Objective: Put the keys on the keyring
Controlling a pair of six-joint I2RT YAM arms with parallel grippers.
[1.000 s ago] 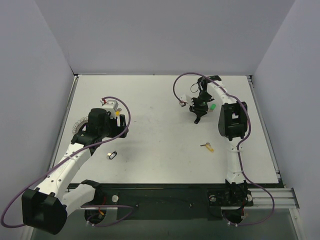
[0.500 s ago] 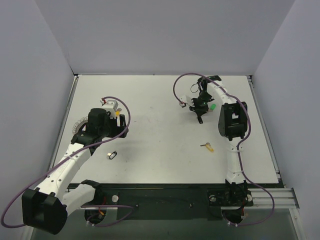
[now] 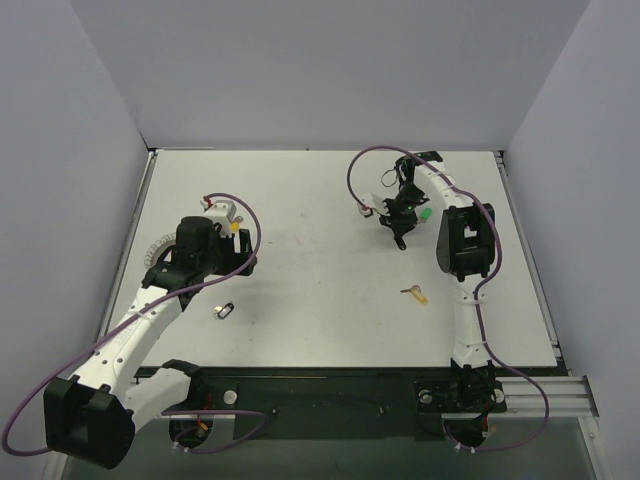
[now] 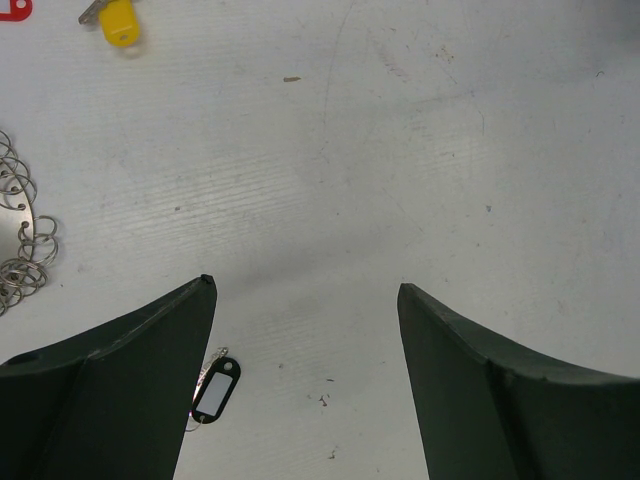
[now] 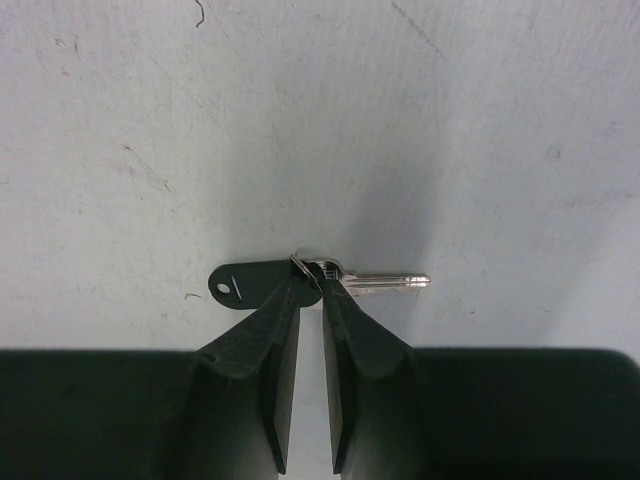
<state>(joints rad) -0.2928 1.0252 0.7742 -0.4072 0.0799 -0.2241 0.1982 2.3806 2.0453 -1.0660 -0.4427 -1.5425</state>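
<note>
White table (image 3: 320,240): six keys (image 3: 225,311), one keyring (image 4: 26,270)

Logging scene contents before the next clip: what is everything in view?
table: 1, white, throughout
keyring: 1, silvery, table's left side
labelled black key: 1, black tag, near left
yellow key: 1, yellow, near keyring
red tag: 1, red, beside yellow key, cropped
orange-yellow key: 1, orange-yellow, right of centre
green key: 1, green, far right
other black key: 1, black, far right
left gripper: 1, dark, open, empty
right gripper: 1, dark, slightly open over other black key
</note>
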